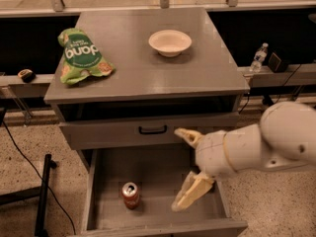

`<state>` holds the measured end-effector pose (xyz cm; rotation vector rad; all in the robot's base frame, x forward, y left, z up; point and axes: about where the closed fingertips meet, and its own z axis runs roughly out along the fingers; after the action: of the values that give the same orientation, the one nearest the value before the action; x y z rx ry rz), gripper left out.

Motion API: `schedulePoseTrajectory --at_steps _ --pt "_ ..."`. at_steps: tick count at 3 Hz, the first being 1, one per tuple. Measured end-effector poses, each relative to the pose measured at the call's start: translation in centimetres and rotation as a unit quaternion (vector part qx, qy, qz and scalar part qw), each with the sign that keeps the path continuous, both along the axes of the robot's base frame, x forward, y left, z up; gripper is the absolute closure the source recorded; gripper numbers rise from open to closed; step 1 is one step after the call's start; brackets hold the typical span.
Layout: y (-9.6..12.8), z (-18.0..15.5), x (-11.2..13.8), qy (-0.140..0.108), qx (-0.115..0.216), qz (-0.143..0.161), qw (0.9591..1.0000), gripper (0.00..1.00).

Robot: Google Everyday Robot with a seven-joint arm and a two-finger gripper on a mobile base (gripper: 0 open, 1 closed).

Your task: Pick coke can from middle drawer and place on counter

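The coke can (pixel 131 195) stands upright on the floor of the open middle drawer (pixel 163 174), near its front left. My gripper (pixel 181 168) is open, with one cream finger near the drawer front above and the other low over the drawer's right part. It hangs to the right of the can and apart from it. The counter (pixel 148 65) is the grey cabinet top above.
A green chip bag (pixel 81 57) lies on the counter's left and a white bowl (pixel 170 42) at its back middle. The upper drawer front with a black handle (pixel 152 129) is closed. A water bottle (pixel 258 57) stands on a ledge at the right. Cables run on the floor at left.
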<state>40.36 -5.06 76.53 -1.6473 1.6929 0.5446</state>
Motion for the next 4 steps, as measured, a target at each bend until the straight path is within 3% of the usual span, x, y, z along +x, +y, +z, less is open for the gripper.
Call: schedulePoseTrajectory --at_steps 1,2,3,4 --pt "0.9 -3.2 2.0 -0.048 -0.004 0.072 0.9962 0.0" --pt "1.2 -3.8 1.6 -0.046 -0.043 0.09 0.994 0.0" --pt "3.0 -7.2 0.8 -0.013 -0.003 0.055 0.9984 0.0" --pt "7.1 -11.4 2.1 -0.038 0.067 0.049 0.9958 0.0"
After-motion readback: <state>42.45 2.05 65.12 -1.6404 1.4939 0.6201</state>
